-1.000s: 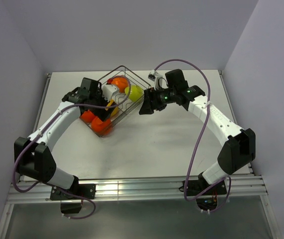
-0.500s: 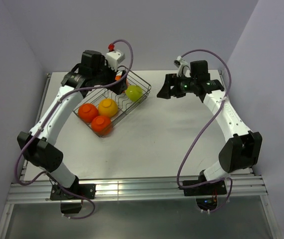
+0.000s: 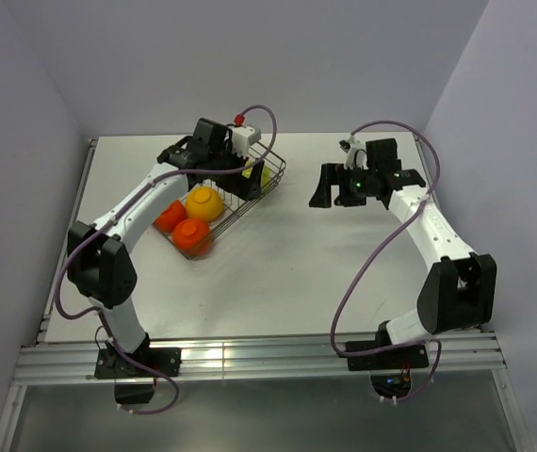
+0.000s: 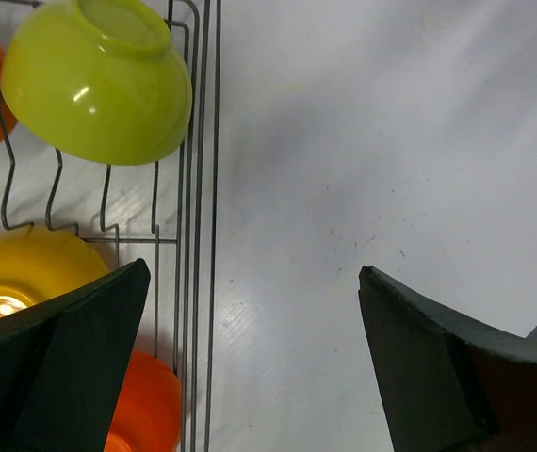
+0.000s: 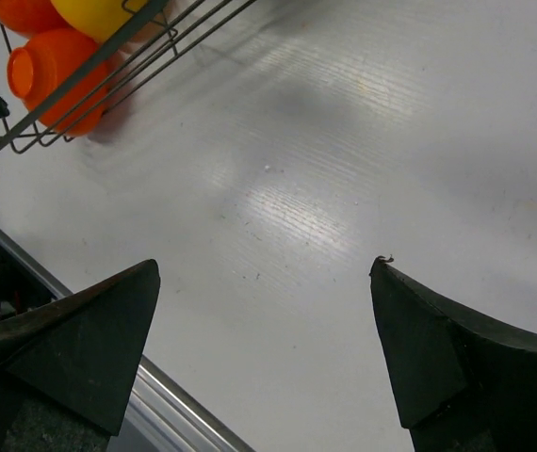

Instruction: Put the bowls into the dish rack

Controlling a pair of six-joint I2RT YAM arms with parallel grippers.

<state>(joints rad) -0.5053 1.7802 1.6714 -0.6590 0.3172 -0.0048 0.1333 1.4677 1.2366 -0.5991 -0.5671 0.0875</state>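
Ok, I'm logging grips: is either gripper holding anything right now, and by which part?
Nothing is held. The left gripper hangs open above the dish rack's rim; the right gripper hangs open above the table.

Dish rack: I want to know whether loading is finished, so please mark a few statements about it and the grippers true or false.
1. The green bowl lies inside the rack. True.
2. The left gripper is clamped on a bowl. False: its jaws stand open with nothing between them.
3. The right gripper hangs open over bare table. True.
4. A bowl sits on the table outside the rack. False: every bowl in view, such as the orange bowl, is in the rack.
5. The right gripper is above the rack. False: it is off to the rack's right.
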